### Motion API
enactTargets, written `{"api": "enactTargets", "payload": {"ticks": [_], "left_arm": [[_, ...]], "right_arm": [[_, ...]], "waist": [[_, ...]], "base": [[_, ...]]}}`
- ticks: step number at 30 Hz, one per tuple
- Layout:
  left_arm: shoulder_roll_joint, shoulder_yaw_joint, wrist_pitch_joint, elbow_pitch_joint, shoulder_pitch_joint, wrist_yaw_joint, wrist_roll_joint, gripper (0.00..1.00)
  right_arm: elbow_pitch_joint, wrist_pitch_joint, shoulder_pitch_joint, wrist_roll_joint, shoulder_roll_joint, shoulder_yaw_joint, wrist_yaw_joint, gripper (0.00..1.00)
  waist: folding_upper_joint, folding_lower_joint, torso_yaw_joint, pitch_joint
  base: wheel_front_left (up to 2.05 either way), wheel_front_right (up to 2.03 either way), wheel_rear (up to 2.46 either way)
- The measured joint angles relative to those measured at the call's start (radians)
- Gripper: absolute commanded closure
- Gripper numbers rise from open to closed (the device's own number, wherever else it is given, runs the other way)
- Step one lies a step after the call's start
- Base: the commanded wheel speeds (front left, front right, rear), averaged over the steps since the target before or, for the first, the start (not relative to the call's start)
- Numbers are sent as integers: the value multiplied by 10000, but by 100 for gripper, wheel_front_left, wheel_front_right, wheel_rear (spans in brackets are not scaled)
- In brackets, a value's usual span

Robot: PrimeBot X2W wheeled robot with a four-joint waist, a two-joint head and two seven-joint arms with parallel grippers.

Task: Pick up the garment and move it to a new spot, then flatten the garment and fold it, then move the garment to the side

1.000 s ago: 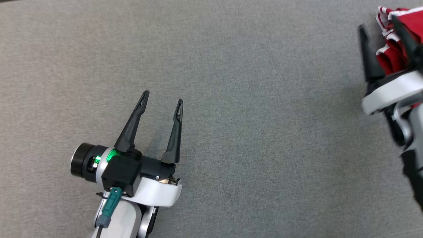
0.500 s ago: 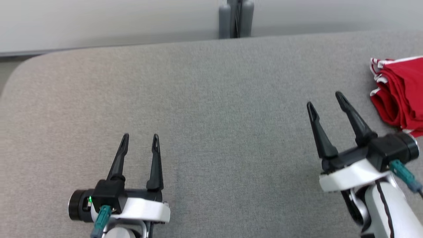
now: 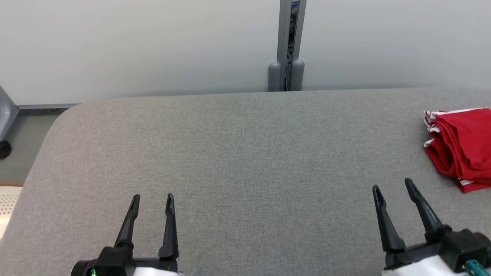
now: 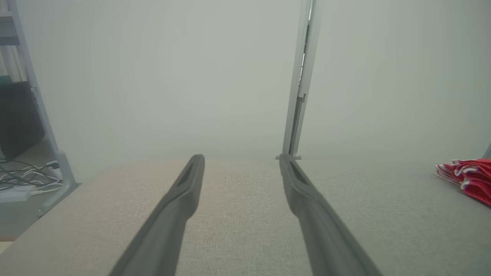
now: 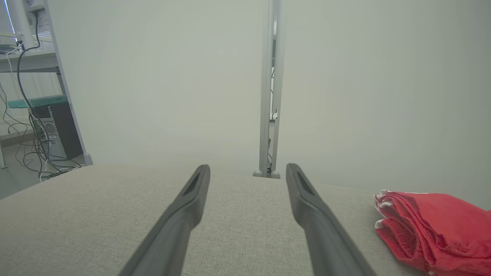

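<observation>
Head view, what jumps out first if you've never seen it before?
The bright red folded garment with white trim grabs the eye first, lying on the far right of the wide grey fabric-covered table. Next come the left gripper at the lower left and the right gripper at the lower right, their long dark jaws open and holding nothing, the right one near the garment but not touching it.

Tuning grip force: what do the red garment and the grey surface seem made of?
Red garment: apparently thin matte knit or mesh cloth with white-striped trim; it lies in soft folds. Grey surface: seemingly woven matte upholstery fabric, perhaps padded; heathered weave, rounded corner.
</observation>
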Motion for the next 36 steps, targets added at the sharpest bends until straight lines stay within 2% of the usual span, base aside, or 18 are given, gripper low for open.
{"api": "enactTargets", "payload": {"ticks": [10,30,31,36], "left_arm": [[-38,543,0,261,782,-339,347,0],[-65,625,-2,458,920,-370,249,0],[-67,625,8,500,928,-366,249,100],[-98,604,65,834,1071,-376,38,100]], "right_arm": [[148,0,849,75,150,-192,0,0],[219,0,899,82,196,-226,0,0],[265,2,901,82,201,-221,0,100],[627,27,1043,293,290,-199,0,100]], "waist": [[0,0,18,-494],[0,0,39,-447],[0,0,37,-444],[0,0,32,-435]], "base": [[0,0,0],[0,0,0],[0,0,0],[0,0,0]]}}
